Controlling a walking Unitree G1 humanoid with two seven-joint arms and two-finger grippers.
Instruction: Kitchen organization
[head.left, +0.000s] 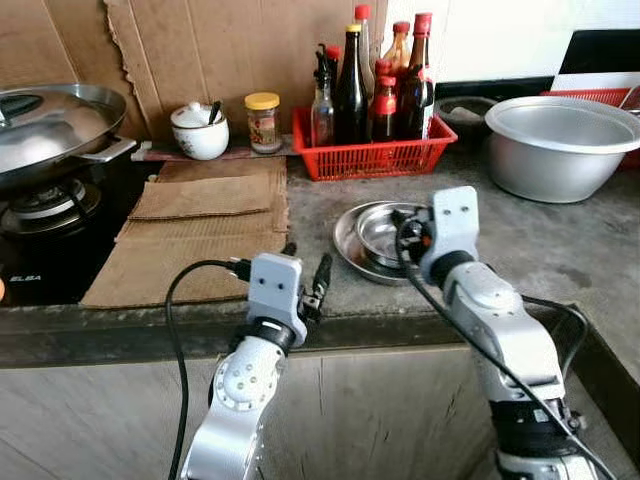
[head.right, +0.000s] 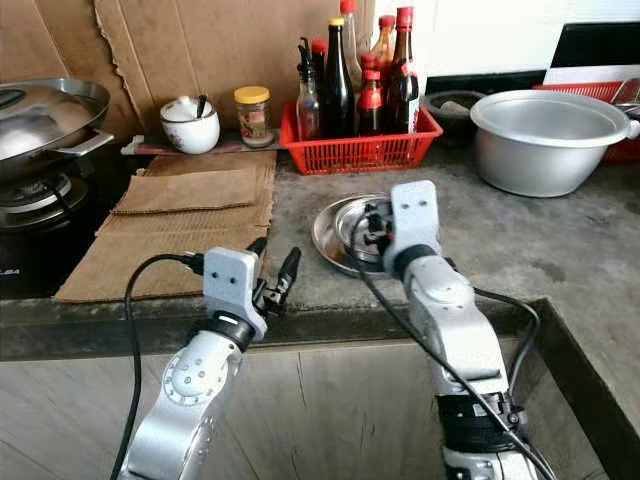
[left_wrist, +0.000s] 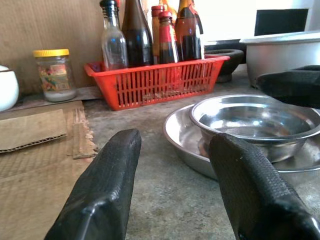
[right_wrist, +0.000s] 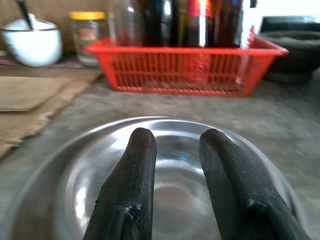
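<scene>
Two steel dishes sit near the front of the grey counter (head.left: 560, 250) in my left eye view: a small steel bowl (head.left: 383, 232) inside a wider steel plate (head.left: 348, 240). My right arm covers the right part of both, and my right gripper (head.left: 405, 228) is over the bowl, so I cannot see its fingers well here. My left gripper (head.left: 306, 270) hangs at the counter edge, just beside the cardboard sheets (head.left: 190, 240), with its fingers apart and holding nothing. Behind stand the red basket (head.left: 370, 155) with bottles, a yellow-lid jar (head.left: 263, 121), a white pot (head.left: 199, 130), the wok (head.left: 50, 125) cut off at the left border, and a large metal basin (head.left: 560, 145).

From the right eye view the scene is the same, but the gap between my left fingers is clearer.

Looking along my left wrist, both black fingers (left_wrist: 107, 190) are wide apart on either side of bare counter. The bowl and plate lie ahead, and one finger of my right gripper enters above the bowl rim.

Looking along my right wrist, the two fingers (right_wrist: 131, 185) are a little apart over the inside of the bowl, gripping nothing. They do not touch the metal. The basket behind is blurred.
</scene>
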